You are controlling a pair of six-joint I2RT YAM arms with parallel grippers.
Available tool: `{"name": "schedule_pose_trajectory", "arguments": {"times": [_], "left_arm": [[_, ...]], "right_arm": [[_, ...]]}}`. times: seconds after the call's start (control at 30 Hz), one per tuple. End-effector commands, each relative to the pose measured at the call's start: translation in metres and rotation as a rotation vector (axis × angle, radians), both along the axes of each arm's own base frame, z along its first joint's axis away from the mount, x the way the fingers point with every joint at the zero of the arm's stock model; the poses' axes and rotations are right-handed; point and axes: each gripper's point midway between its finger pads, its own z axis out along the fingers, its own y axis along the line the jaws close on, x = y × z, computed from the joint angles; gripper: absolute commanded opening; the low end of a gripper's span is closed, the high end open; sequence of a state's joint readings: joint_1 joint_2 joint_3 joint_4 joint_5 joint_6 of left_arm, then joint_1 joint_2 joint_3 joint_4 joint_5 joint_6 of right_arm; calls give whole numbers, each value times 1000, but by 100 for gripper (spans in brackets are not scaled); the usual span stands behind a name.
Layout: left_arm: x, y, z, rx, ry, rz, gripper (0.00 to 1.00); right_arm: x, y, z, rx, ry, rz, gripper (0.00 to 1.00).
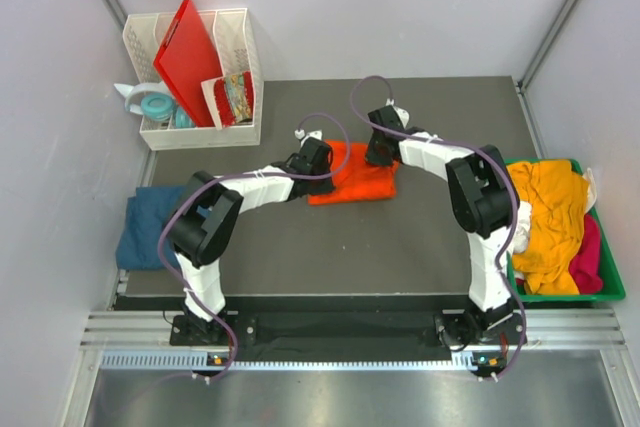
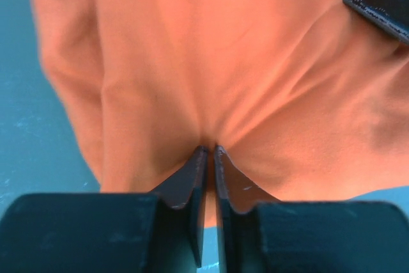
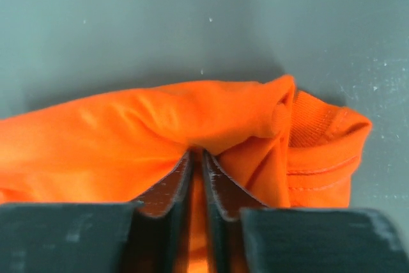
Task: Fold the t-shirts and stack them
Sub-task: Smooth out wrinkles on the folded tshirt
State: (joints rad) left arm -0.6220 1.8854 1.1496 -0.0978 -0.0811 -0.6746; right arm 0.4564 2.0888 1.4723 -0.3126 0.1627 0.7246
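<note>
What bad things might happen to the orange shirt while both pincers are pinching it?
1. The left pincer and right pincer each nip only a small bit of the orange t-shirt; it might slip out and the fold could flop open.
2. The cloth is bunched by the collar, so the fold may come out lumpy.

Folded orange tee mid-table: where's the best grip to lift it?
Pinch the folded orange cloth t-shirt at its left and right edges, coming down from above: it lies flat and wide, so one middle pinch would probably let the folds sag open.
</note>
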Motion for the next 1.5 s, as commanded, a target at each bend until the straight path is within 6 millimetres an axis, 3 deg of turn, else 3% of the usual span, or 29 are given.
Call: {"name": "schedule_pose_trajectory", "arguments": {"times": [0.0,0.03,0.13,0.23,0.3,0.4,0.43,0.57,0.6,0.87,0.93,1.03,1.07,1.13,1.17,1.27,1.37,1.47], "left_arm": [[-9,16,25,46,-48,-11,17],[-6,15,33,41,-68,-10,17],[1,16,56,32,-124,-2,17],[4,16,69,21,-153,8,17],[3,16,73,16,-163,12,17],[2,17,75,8,-164,15,18],[1,18,74,9,-163,19,18],[2,24,66,27,-143,55,18],[3,26,65,32,-138,66,18],[5,28,54,46,-104,92,18],[5,27,56,43,-101,90,17],[2,30,62,42,-116,89,17],[3,31,65,41,-129,89,17],[3,38,76,53,-165,106,18],[3,41,79,60,-176,111,18],[6,49,93,81,-222,132,20],[8,56,98,95,-243,156,21],[7,59,96,101,-231,174,21]], "right_arm": [[-15,-29,1,-117,32,50,17],[-3,-25,31,-97,-38,47,19],[12,-21,90,-54,-163,32,23],[16,-13,126,-22,-227,53,27],[8,-9,132,-7,-215,77,27],[-10,-5,123,-3,-180,100,26],[-23,-7,105,-11,-139,106,26],[-56,-4,71,7,-79,129,23],[-70,-4,54,-6,-43,142,22],[-101,-7,-8,-63,110,186,19],[-101,-13,-6,-92,109,177,18],[-87,-21,33,-127,-10,161,21],[-80,-23,57,-135,-76,148,22],[-65,-16,101,-138,-174,160,25],[-51,-10,135,-128,-252,149,26],[-38,10,181,-91,-319,179,29],[-36,33,182,-55,-294,229,29],[-42,47,158,-50,-244,255,26]]}}
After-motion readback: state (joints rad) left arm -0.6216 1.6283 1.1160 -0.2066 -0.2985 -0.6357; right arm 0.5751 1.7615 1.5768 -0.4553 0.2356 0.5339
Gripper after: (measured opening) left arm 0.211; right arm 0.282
